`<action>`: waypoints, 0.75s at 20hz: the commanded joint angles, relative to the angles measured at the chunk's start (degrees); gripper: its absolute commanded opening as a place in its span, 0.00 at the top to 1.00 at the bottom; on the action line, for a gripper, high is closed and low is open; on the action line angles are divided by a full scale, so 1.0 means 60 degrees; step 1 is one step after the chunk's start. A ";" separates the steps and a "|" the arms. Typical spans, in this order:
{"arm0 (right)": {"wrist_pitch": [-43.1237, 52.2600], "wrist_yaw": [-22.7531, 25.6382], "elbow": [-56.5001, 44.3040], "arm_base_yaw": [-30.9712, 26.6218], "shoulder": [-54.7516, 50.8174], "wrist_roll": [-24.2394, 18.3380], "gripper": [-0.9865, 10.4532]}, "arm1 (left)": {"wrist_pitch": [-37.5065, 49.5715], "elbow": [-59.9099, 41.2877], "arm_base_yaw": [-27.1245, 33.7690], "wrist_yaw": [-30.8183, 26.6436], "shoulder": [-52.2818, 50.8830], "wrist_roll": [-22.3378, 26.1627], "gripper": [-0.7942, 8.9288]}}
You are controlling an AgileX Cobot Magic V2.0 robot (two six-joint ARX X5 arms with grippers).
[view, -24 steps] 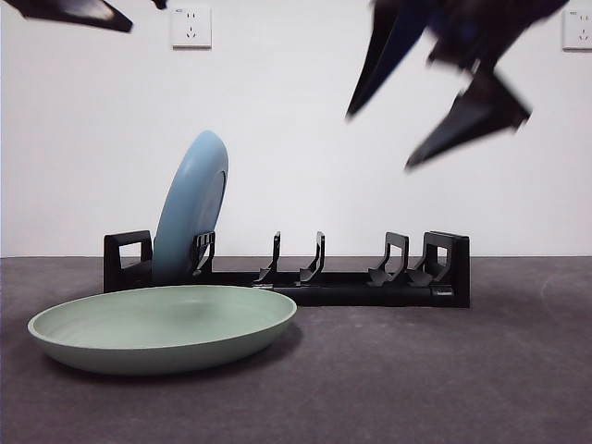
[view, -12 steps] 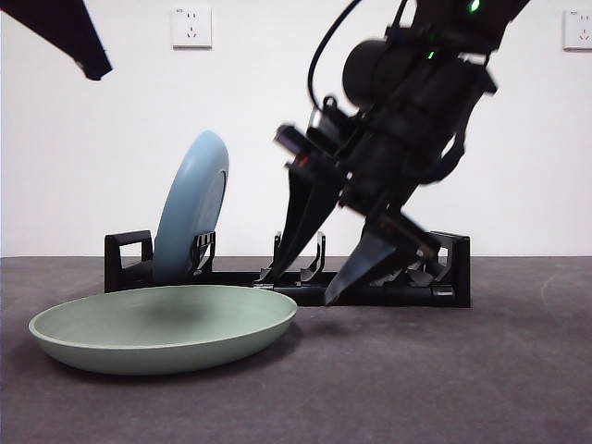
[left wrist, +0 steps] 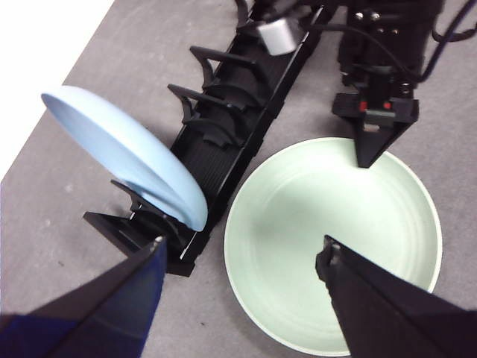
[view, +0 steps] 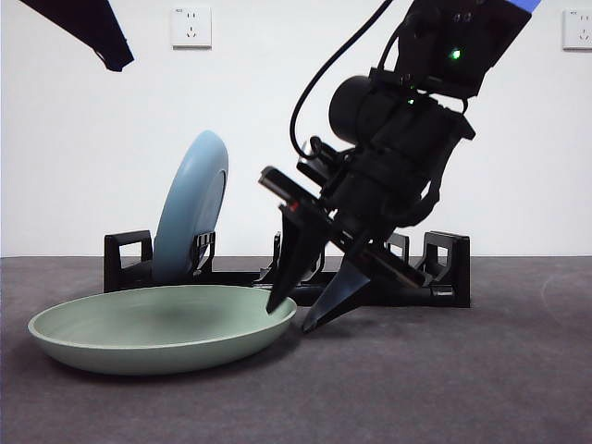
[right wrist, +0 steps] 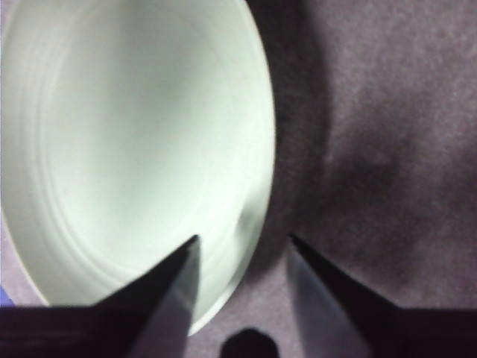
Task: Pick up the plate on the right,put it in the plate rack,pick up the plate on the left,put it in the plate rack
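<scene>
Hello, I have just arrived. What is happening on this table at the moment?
A two-armed robot is loading plates into a black plate rack. A light blue plate already stands on edge at one end of the rack. The right gripper is down at the rim of the green plate, which lies flat on the table in front of the rack; its open jaws straddle the rim, one over the plate, one outside. The left gripper waits open above.
</scene>
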 commanded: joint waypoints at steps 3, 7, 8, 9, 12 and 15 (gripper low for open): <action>0.0095 0.0138 -0.0004 0.0066 0.0189 0.0372 0.93 | 0.0051 -0.0004 -0.0069 -0.0036 -0.0007 0.0073 0.56; -0.0131 0.0273 0.0000 0.0011 0.0066 0.0947 0.92 | -0.0124 -0.0004 -0.0448 0.0215 0.0015 0.0572 0.56; -0.0364 0.0281 0.0004 -0.0029 -0.0095 0.1002 0.92 | -0.0339 -0.0004 -0.0681 0.0408 0.0022 0.1038 0.56; -0.0583 0.0277 0.0004 -0.0029 -0.0270 0.1020 0.92 | -0.0517 -0.0004 -0.0951 0.0521 0.0025 0.1395 0.56; -0.1166 0.0339 0.0004 -0.0109 -0.1122 0.1024 0.92 | -0.0747 -0.0004 -0.1927 0.0514 0.0171 0.1617 0.56; -0.1719 0.0342 0.0004 -0.0302 -0.2208 0.1016 0.93 | -0.0729 -0.0004 -0.2852 0.0499 0.0517 0.1654 0.56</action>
